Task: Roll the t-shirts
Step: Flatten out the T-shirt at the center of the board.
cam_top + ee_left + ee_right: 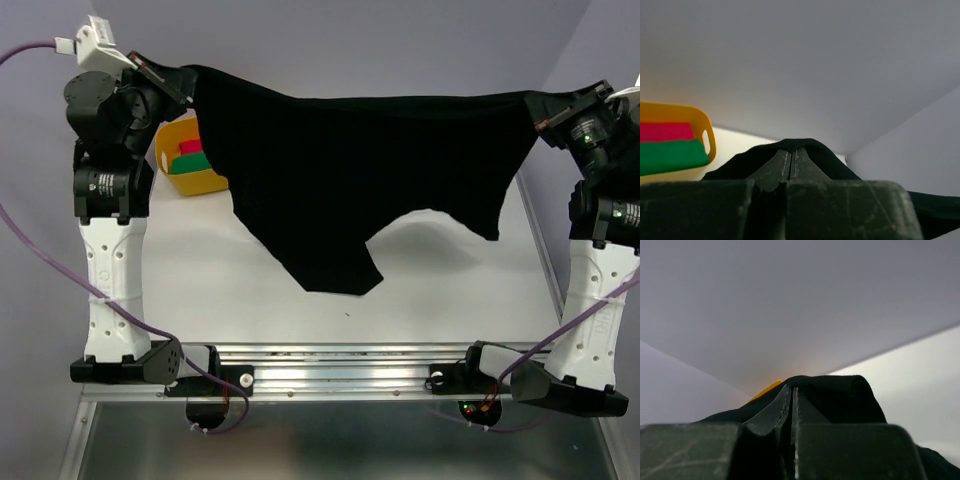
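A black t-shirt hangs stretched in the air between both arms, its lower edge dangling over the white table. My left gripper is shut on its upper left corner, next to the yellow tub. My right gripper is shut on the upper right corner. In the left wrist view the shut fingers pinch black cloth that bulges past the tips. The right wrist view shows the same: fingers pressed together, black cloth bunched around them.
A yellow tub stands at the back left of the table, partly behind the shirt, holding rolled red and green cloths. The white table has a metal rail along its near edge. Grey walls stand close on both sides.
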Tool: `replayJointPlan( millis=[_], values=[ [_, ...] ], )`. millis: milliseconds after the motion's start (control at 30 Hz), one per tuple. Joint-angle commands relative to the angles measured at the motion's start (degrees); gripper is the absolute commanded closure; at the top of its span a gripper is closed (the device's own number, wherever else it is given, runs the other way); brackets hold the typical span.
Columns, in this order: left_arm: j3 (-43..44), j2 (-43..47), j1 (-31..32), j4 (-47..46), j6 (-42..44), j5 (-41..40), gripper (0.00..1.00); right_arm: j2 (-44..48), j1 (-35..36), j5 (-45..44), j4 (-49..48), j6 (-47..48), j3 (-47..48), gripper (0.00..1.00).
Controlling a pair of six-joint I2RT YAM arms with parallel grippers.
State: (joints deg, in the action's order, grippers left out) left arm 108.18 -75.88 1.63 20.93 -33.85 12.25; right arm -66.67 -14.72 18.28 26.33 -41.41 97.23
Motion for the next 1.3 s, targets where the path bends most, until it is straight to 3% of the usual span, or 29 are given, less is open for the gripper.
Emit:
replayJointPlan(
  millis=[0, 300, 767, 900, 1067, 1133, 1267],
  values=[
    [8.17, 4.94, -2.85, -2.12, 1.76, -0.21, 1.00, 2.25, -0.04, 1.40, -2.42, 3.08, 8.23, 0.99],
    [18.28, 12.33, -3.03, -0.72, 4.13, -5.12, 1.00, 8.13, -0.04, -0.88, 2.32, 6.42, 15.18, 0.99],
    [29.54, 10.75, -2.95, 0.08, 3.97, -4.17, 1.00, 17.72, 2.33, -13.44, 10.67, 9.59, 15.90, 0.99],
    [24.99, 8.56, -2.95, -3.60, 1.69, -0.83, 1.00, 19.82, 2.85, -16.78, 12.60, 9.68, 11.15, 0.99],
    [12.51, 3.90, -2.42, -10.46, -0.87, 6.29, 1.00, 21.24, 2.86, -21.71, 16.29, 9.15, -1.15, 0.99],
    [7.43, 1.19, -1.98, -12.48, -0.44, 6.38, 1.00, 21.06, 2.86, -23.55, 18.67, 8.54, -7.45, 0.99],
    [2.74, -5.58, 5.13, -13.72, 2.81, 2.26, 1.00, 20.36, 2.86, -28.21, 20.96, 6.87, -20.21, 0.99]
  ],
)
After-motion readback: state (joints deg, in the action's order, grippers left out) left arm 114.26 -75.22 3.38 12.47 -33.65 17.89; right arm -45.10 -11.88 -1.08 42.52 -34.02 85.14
